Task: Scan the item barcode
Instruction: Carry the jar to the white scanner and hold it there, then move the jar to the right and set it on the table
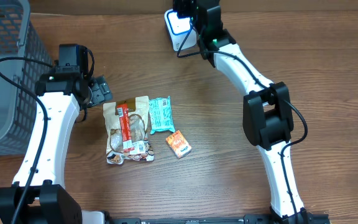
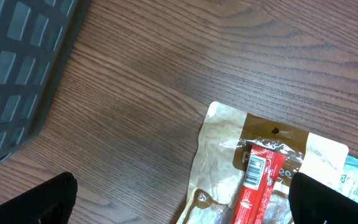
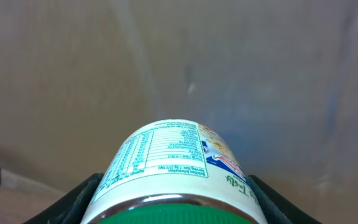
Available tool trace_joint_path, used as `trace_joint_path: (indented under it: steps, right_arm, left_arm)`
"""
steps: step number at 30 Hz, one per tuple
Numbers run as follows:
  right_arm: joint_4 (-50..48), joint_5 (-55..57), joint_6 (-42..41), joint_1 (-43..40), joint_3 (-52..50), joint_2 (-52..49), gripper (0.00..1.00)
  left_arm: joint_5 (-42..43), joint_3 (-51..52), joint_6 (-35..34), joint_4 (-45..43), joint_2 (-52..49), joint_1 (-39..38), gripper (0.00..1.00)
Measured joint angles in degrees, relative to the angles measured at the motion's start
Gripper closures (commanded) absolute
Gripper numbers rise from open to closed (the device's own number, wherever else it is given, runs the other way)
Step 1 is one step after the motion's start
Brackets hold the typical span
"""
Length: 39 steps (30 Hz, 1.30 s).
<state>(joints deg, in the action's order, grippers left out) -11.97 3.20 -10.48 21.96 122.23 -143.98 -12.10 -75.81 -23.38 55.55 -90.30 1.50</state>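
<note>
My right gripper (image 3: 174, 208) is shut on a jar (image 3: 166, 158) with a white printed label and a green lid, held up before a plain brownish surface. From overhead, the right gripper (image 1: 188, 28) is at the table's far edge, and a separate white, blue-edged object (image 1: 176, 25) shows beside it. My left gripper (image 2: 182, 208) hangs open and holds nothing. It hovers over the top edge of a brown snack pouch (image 2: 222, 155) that has a red stick pack (image 2: 257, 186) lying on it. Overhead, the left gripper (image 1: 101, 90) is just left of and behind that pouch (image 1: 135, 124).
A teal packet (image 1: 160, 114) lies right of the pouch, with a small orange box (image 1: 179, 144) in front of it. A grey mesh basket (image 1: 5, 62) stands at the far left, close to my left arm; the basket's wall (image 2: 17, 62) also fills the left wrist view's corner.
</note>
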Motion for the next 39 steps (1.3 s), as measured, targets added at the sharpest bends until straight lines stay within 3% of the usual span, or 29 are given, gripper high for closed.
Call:
trace_joint_path:
  steps: [9, 39]
  right_arm:
    - [-0.5, -0.44, -4.98, 0.57, 0.0, -6.58, 0.96]
    - [-2.1, -0.46, -6.49, 0.52, 0.0, -5.77, 0.96]
  left_arm:
    - [0.0, 0.0, 0.0, 0.0, 0.0, 0.0, 0.0]
    - [0.0, 0.0, 0.0, 0.0, 0.0, 0.0, 0.0]
